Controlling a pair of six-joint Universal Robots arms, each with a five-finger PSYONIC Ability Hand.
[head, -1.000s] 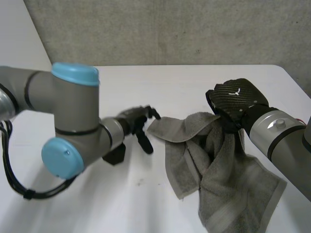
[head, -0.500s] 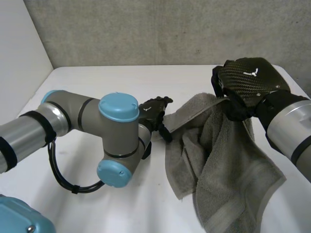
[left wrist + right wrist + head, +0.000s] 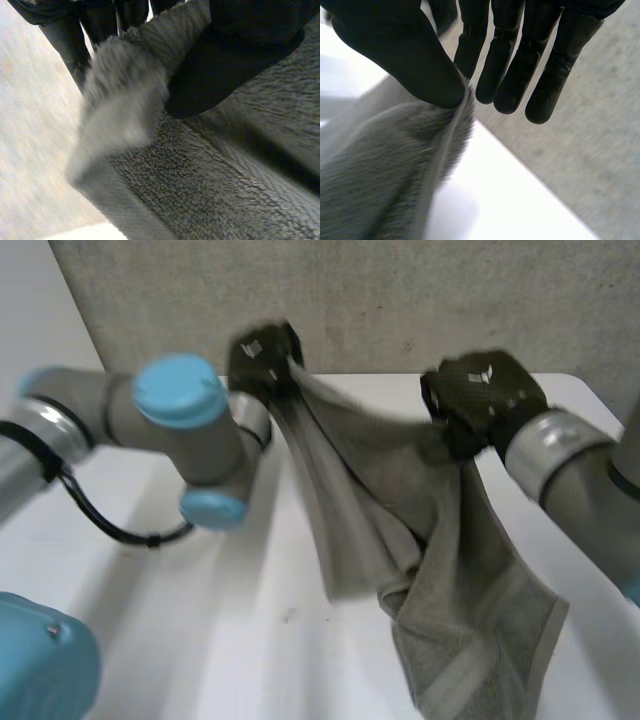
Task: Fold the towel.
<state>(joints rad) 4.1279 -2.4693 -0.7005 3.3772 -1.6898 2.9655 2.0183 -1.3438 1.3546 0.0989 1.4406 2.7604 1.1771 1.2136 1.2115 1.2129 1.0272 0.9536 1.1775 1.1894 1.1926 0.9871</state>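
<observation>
L hand [image 3: 262, 352] pinches towel [image 3: 400, 490] corner, thumb vs fingers; R hand [image 3: 487, 400] pinches top edge w/ thumb. Towel stretched btwn hands, hanging over table [image 3: 250, 640].

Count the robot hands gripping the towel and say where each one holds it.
2. The left hand pinches one raised corner of the towel; the right hand pinches its top edge farther along.

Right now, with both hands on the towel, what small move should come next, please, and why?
Probably draw the left hand and right hand a little further apart. Each pinches the towel at its top, yet the cloth between and below them hangs in twisted folds rather than flat. Spreading should pull the top edge taut so it hangs open for folding.
</observation>
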